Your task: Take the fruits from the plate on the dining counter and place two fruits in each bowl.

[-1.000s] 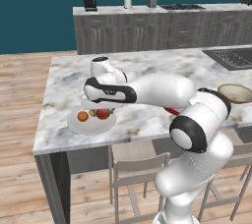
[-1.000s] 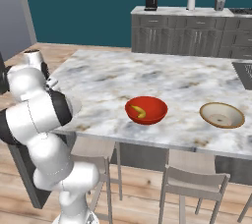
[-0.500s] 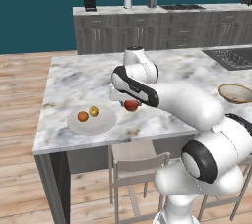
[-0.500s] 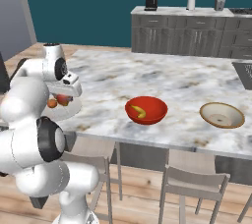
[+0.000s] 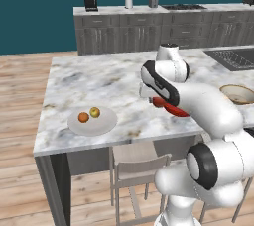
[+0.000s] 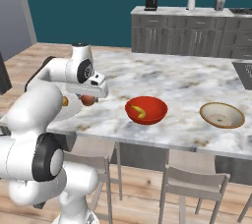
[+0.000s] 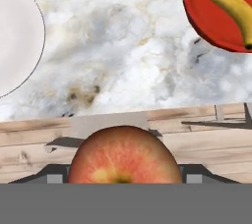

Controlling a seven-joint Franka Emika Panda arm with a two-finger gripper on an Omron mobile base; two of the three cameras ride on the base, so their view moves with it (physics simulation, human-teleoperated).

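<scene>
I have the tool clamped on the red-orange apple, which fills the bottom centre of the hand view, snug between the two dark fingertips. In the right base view the same apple sits at centre left, tucked under the white hand and lifted clear of the white-grey veined marble tabletop.

The glossy red rounded bowl is just right of the hand in that view, and the curved yellow banana lies inside it. In the hand view the bowl and banana take the upper right corner, while the rim of the round pale grey-white plate curves down the left edge.

Over in the left base view, the plate rests at lower left on the tabletop near its front edge, carrying the small orange and the yellow-green apple side by side, touching or nearly so. The arm crosses the centre of that view and covers most of the red bowl.

The shallow tan-beige bowl with the pale inside stands at centre right of the right base view, well apart from the red one.
</scene>
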